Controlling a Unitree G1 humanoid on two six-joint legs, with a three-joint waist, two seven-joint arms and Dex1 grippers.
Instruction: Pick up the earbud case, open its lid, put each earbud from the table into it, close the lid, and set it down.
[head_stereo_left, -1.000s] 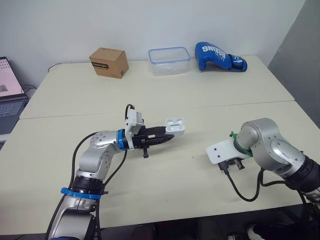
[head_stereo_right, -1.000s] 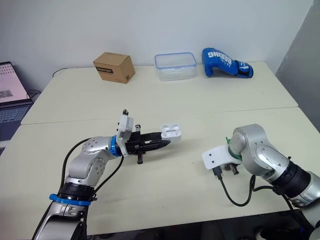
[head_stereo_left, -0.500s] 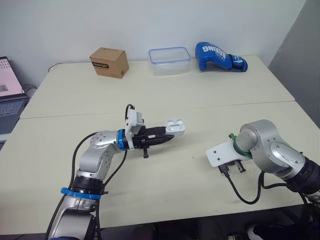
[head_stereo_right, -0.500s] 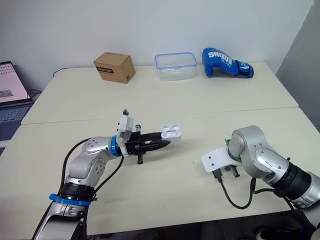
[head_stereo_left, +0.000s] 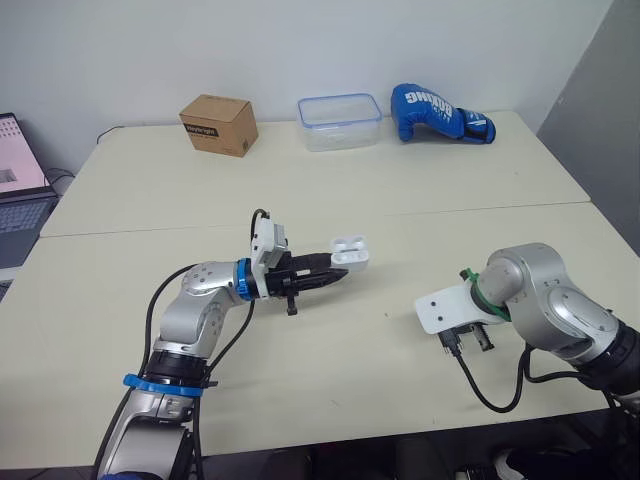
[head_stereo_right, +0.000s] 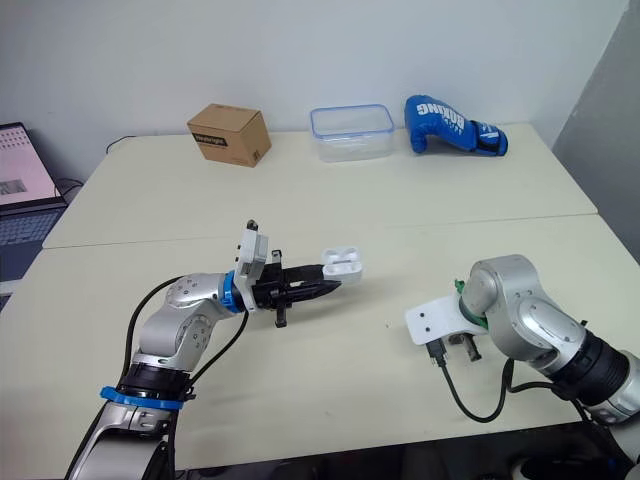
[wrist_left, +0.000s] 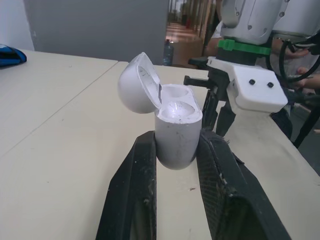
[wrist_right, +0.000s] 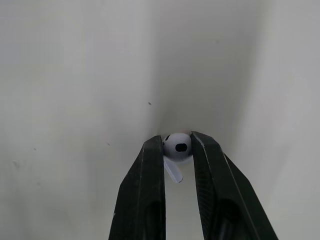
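White earbud case (wrist_left: 177, 132), lid open, sits clamped in the left gripper (head_stereo_left: 331, 272); at its four o'clock, the right gripper (wrist_right: 176, 141) pinches an earbud (wrist_right: 178, 148).

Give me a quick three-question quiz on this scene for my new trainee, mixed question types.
1. True or false: the glossy white earbud case in the left gripper has its lid closed.
2. What is the right gripper pinching? A) a small white earbud B) a coin C) nothing
3. Fill in: on the cream table, the clear plastic container stands between the brown cardboard box and the blue ____.
Key: 1 false; 2 A; 3 boxing glove
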